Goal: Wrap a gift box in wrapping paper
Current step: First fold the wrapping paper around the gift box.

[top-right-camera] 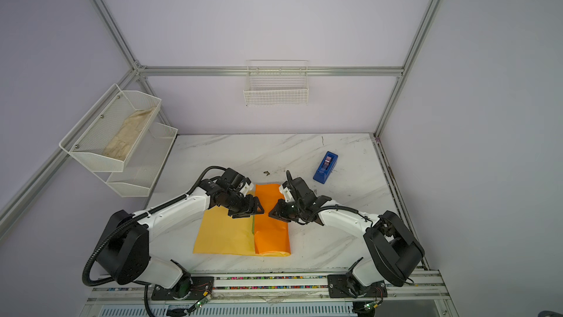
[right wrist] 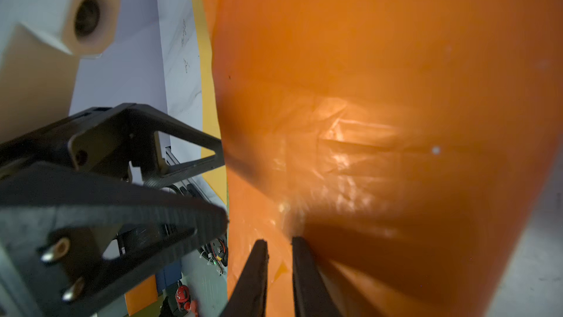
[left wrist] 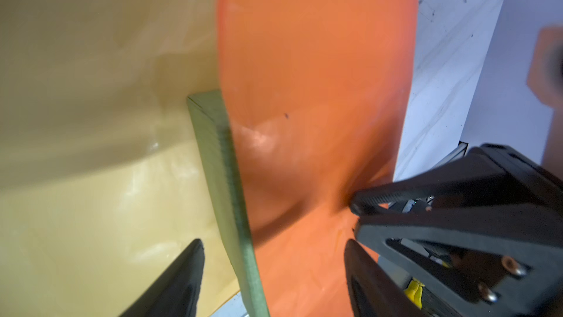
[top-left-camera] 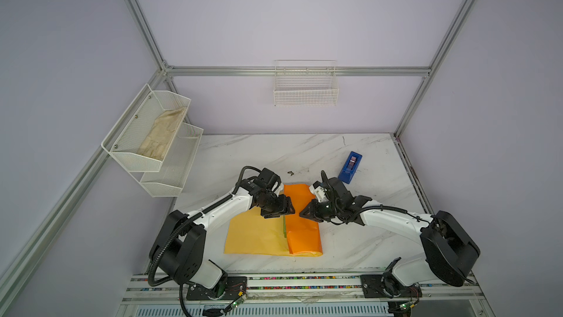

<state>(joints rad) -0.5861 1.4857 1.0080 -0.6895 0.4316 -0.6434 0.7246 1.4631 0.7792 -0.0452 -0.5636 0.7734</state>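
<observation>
The wrapping paper (top-left-camera: 256,236) lies yellow side up on the marble table, and its glossy orange flap (top-left-camera: 301,236) is folded over the gift box. Only a thin olive-green edge of the gift box (top-left-camera: 285,227) (left wrist: 222,184) shows beside the flap. My left gripper (top-left-camera: 292,208) (left wrist: 274,248) is open above the box, its fingers straddling the green edge and the flap. My right gripper (top-left-camera: 301,213) (right wrist: 278,242) faces it from the right. It is nearly shut just over the orange flap.
A blue tape dispenser (top-left-camera: 350,167) stands at the back right of the table. A small dark scrap (top-left-camera: 290,173) lies behind the paper. On the left wall a mesh shelf (top-left-camera: 131,148) holds a beige cloth (top-left-camera: 161,135). A wire basket (top-left-camera: 306,87) hangs on the back wall.
</observation>
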